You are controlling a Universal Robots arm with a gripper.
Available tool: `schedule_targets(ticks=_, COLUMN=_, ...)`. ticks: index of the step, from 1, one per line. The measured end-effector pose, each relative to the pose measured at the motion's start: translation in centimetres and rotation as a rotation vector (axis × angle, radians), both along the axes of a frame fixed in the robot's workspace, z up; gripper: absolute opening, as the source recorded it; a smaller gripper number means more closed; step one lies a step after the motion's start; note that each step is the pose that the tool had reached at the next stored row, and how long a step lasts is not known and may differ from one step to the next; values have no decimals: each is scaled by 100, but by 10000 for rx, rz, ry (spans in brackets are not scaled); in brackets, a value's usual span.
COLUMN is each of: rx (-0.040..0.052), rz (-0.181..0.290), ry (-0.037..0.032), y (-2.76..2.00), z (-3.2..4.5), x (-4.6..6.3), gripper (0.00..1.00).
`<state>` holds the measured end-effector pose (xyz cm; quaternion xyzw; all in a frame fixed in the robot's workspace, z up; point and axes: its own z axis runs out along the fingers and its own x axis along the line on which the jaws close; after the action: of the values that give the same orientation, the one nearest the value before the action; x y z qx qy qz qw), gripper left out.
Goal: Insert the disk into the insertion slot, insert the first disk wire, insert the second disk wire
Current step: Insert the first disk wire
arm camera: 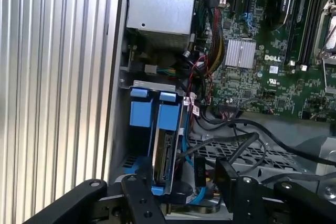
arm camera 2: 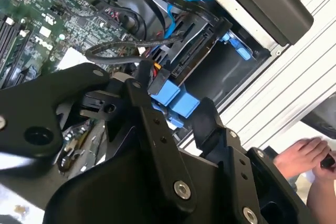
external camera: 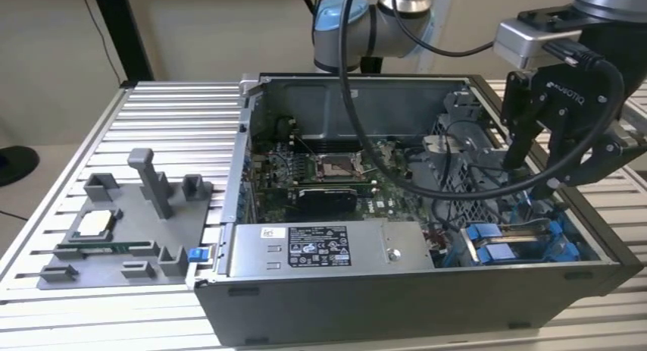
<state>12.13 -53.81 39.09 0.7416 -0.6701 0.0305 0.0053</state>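
The disk stands on edge in the insertion slot, inside a blue carrier whose tab lies beside a second blue tab. In the exterior view the blue carriers sit in the case's near corner on the exterior view's right. My gripper hangs just above them, open, its black fingers straddling the disk's end in both wrist views. A black wire and a blue wire run by the disk's end between the fingers; I cannot tell whether either is plugged in.
The open computer case lies on a slatted aluminium table. Inside are the motherboard, a grey labelled power-supply box and a perforated cage. A grey parts fixture sits at the exterior view's left. A person's hand is beyond the case.
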Motion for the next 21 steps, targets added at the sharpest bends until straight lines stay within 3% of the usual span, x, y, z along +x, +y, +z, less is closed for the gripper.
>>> schedule_targets(ticks=4, rx=-1, rz=75, ry=-61, y=1, z=0, x=-43, gripper=100)
schedule_targets(ticks=13, rx=-4, rz=194, ry=-274, y=7, z=-3, x=-62, gripper=100)
schedule_targets(ticks=21, rx=-3, rz=210, ry=-307, y=27, z=-13, x=-63, gripper=100)
